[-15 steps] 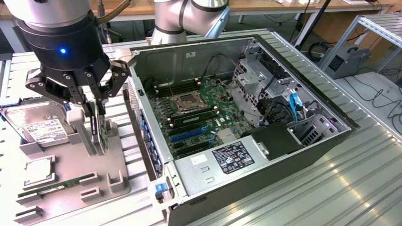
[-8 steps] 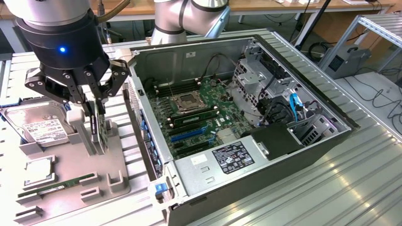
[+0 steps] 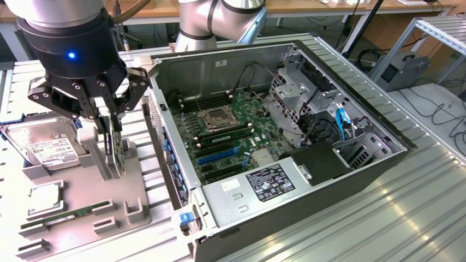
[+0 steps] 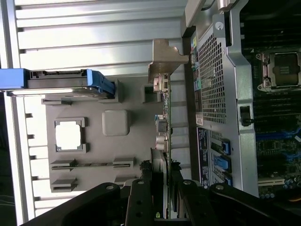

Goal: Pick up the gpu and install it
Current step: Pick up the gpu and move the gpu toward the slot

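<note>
The gpu [image 3: 113,158] is a thin black card standing on edge in a slot of the grey holder tray [image 3: 80,188], at the exterior view's left, beside the open computer case [image 3: 320,164]. My gripper [image 3: 109,134] hangs straight over it, its two fingers coming down on either side of the card's upper edge and shut on it. The wrist view looks down the card edge-on: the gpu [image 4: 165,117] runs away from my gripper [image 4: 167,172] and ends in its silver bracket [image 4: 165,56]. Blue expansion slots [image 3: 218,155] lie on the motherboard inside the case.
The tray also holds a silver hard drive [image 3: 42,143], a processor [image 3: 43,197] and a green memory stick [image 3: 62,216]. The case wall [image 3: 163,147] stands right next to the tray. A drive cage [image 3: 295,95] and cables crowd the case's far side. The table is ribbed metal [image 3: 407,218].
</note>
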Robot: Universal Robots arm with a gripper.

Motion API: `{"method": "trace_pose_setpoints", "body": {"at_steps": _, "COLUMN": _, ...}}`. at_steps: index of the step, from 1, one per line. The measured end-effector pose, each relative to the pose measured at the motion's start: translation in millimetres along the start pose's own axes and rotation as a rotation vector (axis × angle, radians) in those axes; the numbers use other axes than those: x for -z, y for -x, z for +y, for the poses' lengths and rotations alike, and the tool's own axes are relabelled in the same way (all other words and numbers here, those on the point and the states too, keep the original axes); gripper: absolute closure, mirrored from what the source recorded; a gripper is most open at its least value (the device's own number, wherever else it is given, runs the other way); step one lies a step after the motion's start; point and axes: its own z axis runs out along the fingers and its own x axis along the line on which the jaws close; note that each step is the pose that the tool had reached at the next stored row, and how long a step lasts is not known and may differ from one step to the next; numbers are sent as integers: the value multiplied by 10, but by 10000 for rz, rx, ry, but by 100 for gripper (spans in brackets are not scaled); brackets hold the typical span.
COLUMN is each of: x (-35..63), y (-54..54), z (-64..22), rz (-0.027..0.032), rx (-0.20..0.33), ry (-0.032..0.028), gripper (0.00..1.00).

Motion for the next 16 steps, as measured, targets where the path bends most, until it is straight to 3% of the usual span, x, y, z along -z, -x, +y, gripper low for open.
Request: {"method": "trace_pose_setpoints", "body": {"at_steps": 16, "x": 44, "y": 1, "z": 2, "rz": 1, "rx": 0, "ry": 0, "gripper": 74}}
